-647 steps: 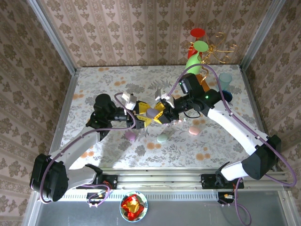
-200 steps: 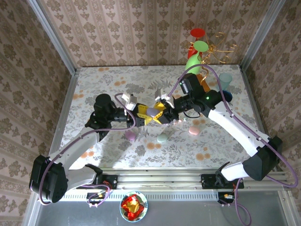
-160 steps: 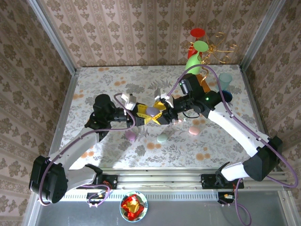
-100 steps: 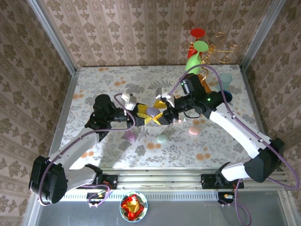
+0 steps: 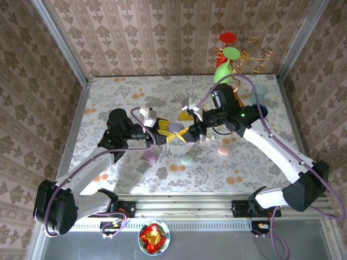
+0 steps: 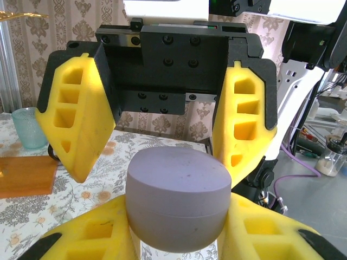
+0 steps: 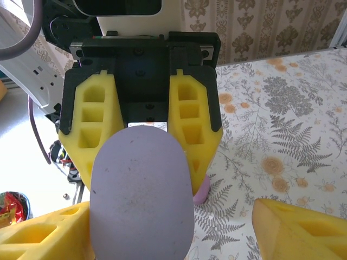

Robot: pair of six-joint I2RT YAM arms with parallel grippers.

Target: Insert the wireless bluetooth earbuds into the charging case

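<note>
1. I see the left gripper (image 6: 179,241) pinching the lilac case (image 6: 178,197) between its yellow pads, lid shut.
2. Case sits at the left fingertips, held off the table.
3. Right gripper (image 7: 171,230) faces the left head-on, fingers spread wide on either side of the case; I can't tell if they touch it.
4. Lilac (image 5: 150,156), mint (image 5: 187,159) and pink (image 5: 223,150) cases lie on the table below the grippers.
</note>
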